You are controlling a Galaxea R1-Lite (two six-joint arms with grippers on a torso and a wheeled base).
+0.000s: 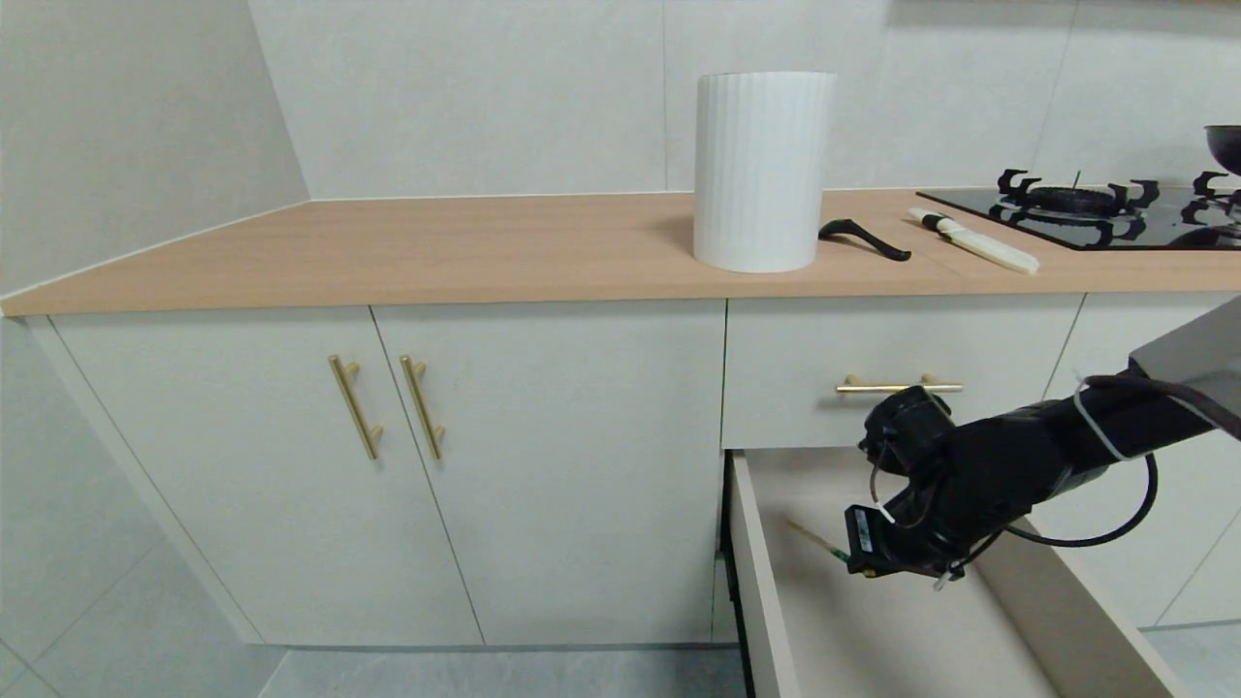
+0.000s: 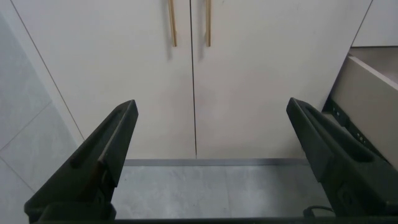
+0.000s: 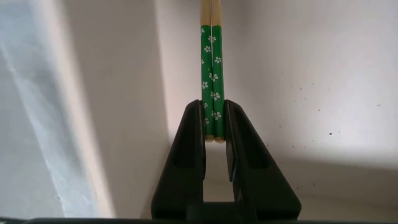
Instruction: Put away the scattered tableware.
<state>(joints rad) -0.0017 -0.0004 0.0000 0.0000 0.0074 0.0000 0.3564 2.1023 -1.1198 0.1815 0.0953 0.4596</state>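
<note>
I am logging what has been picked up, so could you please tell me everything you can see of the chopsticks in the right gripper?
The chopsticks are a pair, side by side and touching. Their thick ends are green with small white flowers; farther along they turn pale, like bare wood or bamboo. The right gripper is shut on the green ends. In the head view they slant out of it above the floor of the open drawer. Whether their tips touch the drawer cannot be told.

Green flower-patterned wooden chopsticks (image 3: 211, 74) ran past the right wrist view's edge, tips unseen, black glass hob (image 1: 1134, 231) and dark pan (image 1: 1225, 147) were cut off at the head view's right edge, open pale drawer (image 1: 761, 582) at its bottom.
</note>
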